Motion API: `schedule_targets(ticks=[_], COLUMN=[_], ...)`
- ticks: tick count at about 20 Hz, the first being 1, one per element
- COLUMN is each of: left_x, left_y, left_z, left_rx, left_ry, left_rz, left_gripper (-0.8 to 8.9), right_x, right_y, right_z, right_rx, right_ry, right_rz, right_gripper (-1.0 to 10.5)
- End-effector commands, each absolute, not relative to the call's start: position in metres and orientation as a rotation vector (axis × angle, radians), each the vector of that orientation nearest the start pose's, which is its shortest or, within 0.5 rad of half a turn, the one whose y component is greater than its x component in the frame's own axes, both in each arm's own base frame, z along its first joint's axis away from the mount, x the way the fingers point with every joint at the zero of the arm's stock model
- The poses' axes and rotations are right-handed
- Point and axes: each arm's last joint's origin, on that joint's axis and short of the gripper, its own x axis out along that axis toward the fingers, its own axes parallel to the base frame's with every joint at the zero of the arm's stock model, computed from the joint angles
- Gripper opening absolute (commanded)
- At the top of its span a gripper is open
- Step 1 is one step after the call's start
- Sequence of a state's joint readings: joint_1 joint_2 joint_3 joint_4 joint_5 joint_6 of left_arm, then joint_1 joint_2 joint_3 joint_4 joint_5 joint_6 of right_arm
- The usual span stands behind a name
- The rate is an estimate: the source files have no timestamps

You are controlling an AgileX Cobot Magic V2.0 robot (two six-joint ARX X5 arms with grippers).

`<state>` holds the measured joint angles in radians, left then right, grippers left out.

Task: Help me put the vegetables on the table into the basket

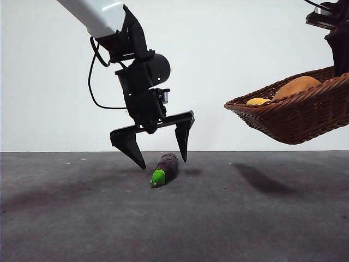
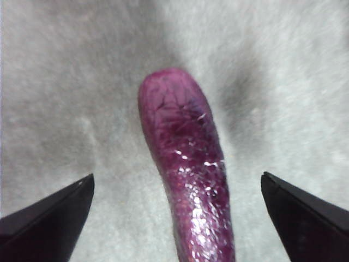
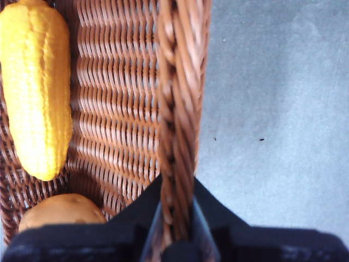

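One eggplant (image 1: 166, 168) left on counter (image 1: 245, 218); left claw (image 1: 158, 147) spread wide astride it (ready to pinch); right claw (image 3: 177, 240) clamps basket (image 1: 294, 117) rim, holding it aloft.

No words, numbers, labels or signs can be read in any of the pictures.
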<state>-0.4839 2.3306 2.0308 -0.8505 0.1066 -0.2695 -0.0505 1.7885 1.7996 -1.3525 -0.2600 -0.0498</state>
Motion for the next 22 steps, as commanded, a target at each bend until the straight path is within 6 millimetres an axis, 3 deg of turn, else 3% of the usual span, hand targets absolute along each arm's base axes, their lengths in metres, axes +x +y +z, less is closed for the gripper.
schedule_targets(ticks=[1,4,8,12,14,19,22], left_x=[0.434,0.432,0.432,0.429,0.424,0.401,0.377], left_y=[-0.240,-0.243,-0.244,-0.239,-0.237,-0.226,-0.223], left_z=[0.181,0.180,0.179,0.189,0.210,0.296,0.340], left_rx=[0.013,0.036,0.059,0.045,0.017,-0.027,-0.109], left_ry=[1.210,1.207,1.204,1.223,1.194,0.994,0.928], left_rz=[-0.367,-0.371,-0.382,-0.427,-0.470,-0.525,-0.699], left_gripper=[3.51,1.72,0.41,0.21,0.22,0.22,0.22], right_x=[0.343,0.343,0.342,0.342,0.343,0.344,0.345], right_y=[-0.009,-0.009,-0.009,-0.009,-0.008,0.003,0.017], right_z=[0.331,0.331,0.331,0.331,0.331,0.331,0.331], right_rx=[0.167,0.168,0.168,0.169,0.176,0.172,0.167], right_ry=[1.324,1.325,1.328,1.327,1.326,1.323,1.321], right_rz=[0.227,0.227,0.227,0.226,0.220,0.196,0.213], right_gripper=[-0.1,-0.1,-0.1,-0.1,-0.1,-0.1,-0.1])
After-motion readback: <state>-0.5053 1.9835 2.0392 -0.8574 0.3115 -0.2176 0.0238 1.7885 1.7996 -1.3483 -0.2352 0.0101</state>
